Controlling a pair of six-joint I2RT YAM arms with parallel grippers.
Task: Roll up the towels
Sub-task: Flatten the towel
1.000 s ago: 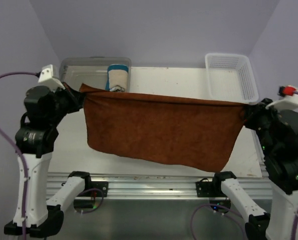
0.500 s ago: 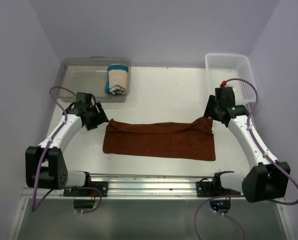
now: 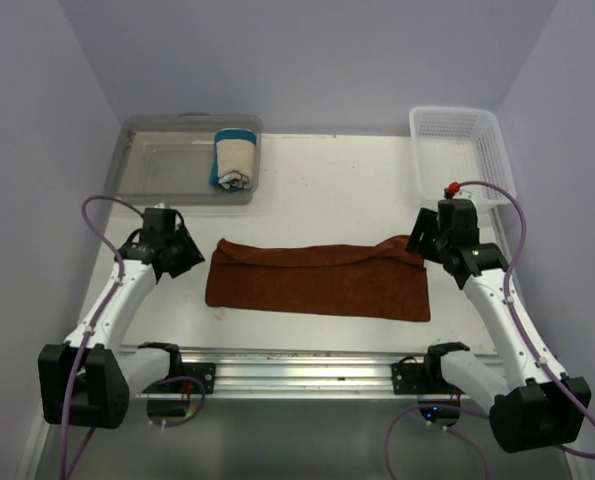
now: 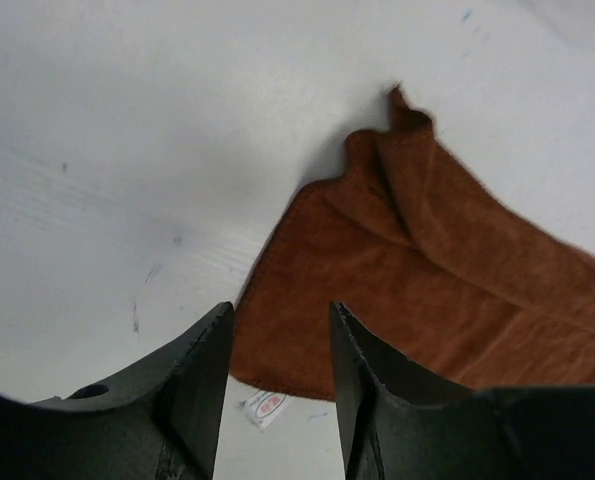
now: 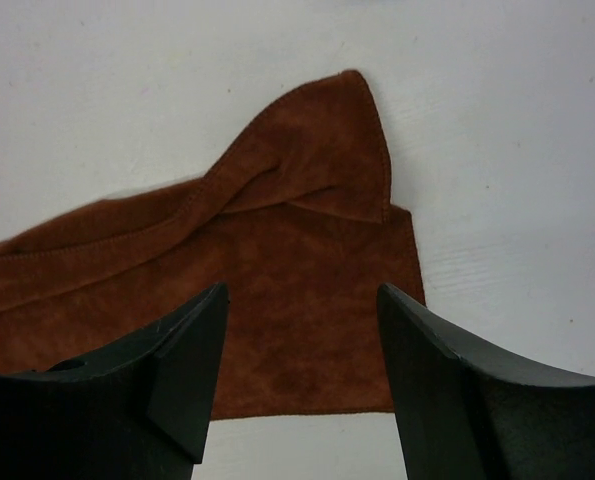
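The rust-brown towel [image 3: 317, 281] lies folded into a long strip across the middle of the table, its two far corners rumpled upward. The cream towel with blue edges [image 3: 234, 158] sits rolled inside the clear bin [image 3: 157, 160] at the back left. My left gripper [image 3: 190, 254] hovers just off the brown towel's left end, jaws open and empty; the wrist view shows the brown towel [image 4: 437, 280] and its white label [image 4: 266, 408] between the fingers. My right gripper [image 3: 420, 238] stands open and empty over the strip's right end, the brown towel [image 5: 277, 290] beneath it.
A white mesh basket [image 3: 461, 150] stands at the back right corner. The metal rail [image 3: 297, 365] with both arm bases runs along the table's near edge. Purple cables loop beside each arm.
A second ago both grippers held the brown towel stretched up in the air. They have lowered it, let go, and opened; since half a second ago both have drawn slightly outward.
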